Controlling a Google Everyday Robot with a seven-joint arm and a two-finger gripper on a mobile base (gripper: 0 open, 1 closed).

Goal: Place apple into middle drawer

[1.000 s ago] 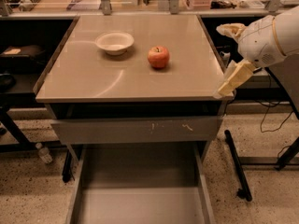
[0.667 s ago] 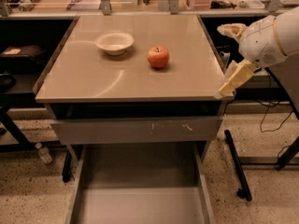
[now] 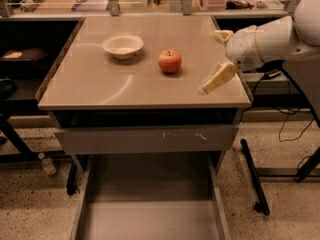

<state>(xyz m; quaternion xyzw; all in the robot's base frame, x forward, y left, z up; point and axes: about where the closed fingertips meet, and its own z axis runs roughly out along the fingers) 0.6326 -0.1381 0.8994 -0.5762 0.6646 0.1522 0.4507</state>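
Observation:
The red apple (image 3: 170, 61) with yellowish patches stands on the tan tabletop (image 3: 100, 84), right of its middle. The middle drawer (image 3: 150, 219) is pulled out below the table front; its smooth grey floor is bare. My gripper (image 3: 209, 62) hangs over the table's right edge, to the right of the apple and apart from it. Its two pale yellow fingers (image 3: 218, 78) stand wide apart and hold nothing. The white arm reaches in from the right.
A white shallow bowl (image 3: 122, 45) sits left of the apple. A closed drawer with a pale-scratched front (image 3: 145, 139) lies just under the tabletop. Black table legs (image 3: 254, 176) and cables stand to the right, dark shelves to the left.
My gripper has moved left, from beside the table's right edge to over it, closer to the apple. The apple, bowl and drawer have not moved.

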